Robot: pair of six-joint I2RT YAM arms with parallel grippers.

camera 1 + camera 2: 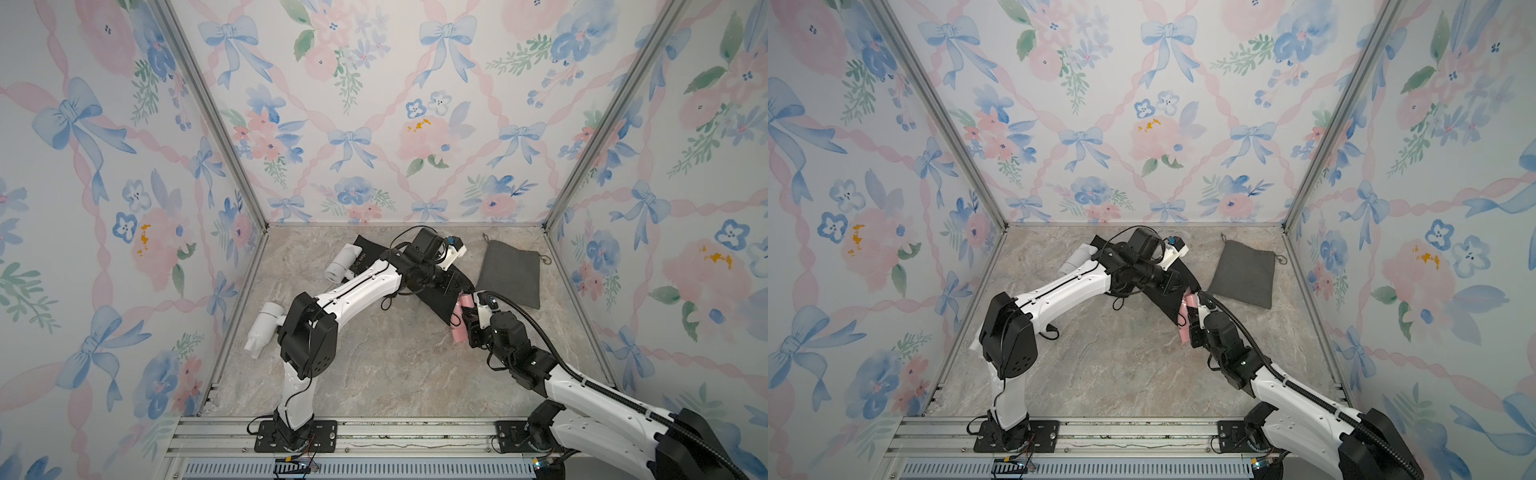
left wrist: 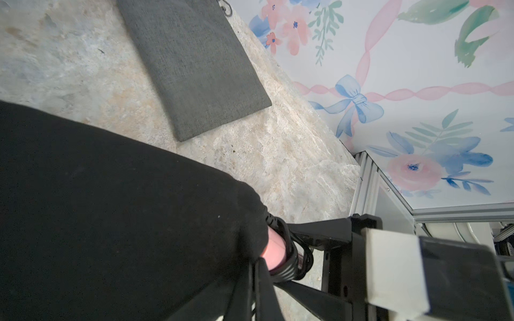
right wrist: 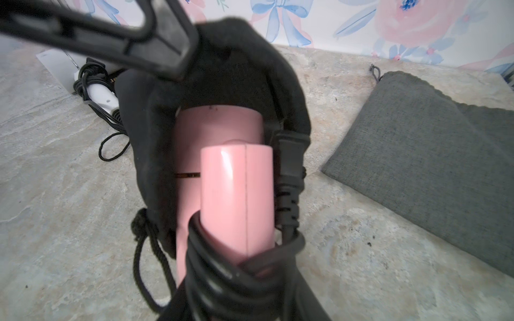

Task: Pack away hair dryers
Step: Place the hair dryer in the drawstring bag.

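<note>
Marble tabletop (image 1: 374, 374) in floral booth, grey pouch (image 1: 509, 272) flat and seemingly empty, black pouch (image 3: 222, 69) rim pinched by clenched left pincer (image 1: 464, 289), far white dryer (image 1: 343, 262) and near white dryer (image 1: 264, 328) unpacked at left, pink dryer (image 3: 236, 200) partway into black pouch, grasped by right pincer (image 2: 278, 253), so likely first of three.

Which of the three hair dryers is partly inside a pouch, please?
The pink hair dryer: one end sits inside the black pouch, while both white hair dryers lie outside any pouch.
</note>
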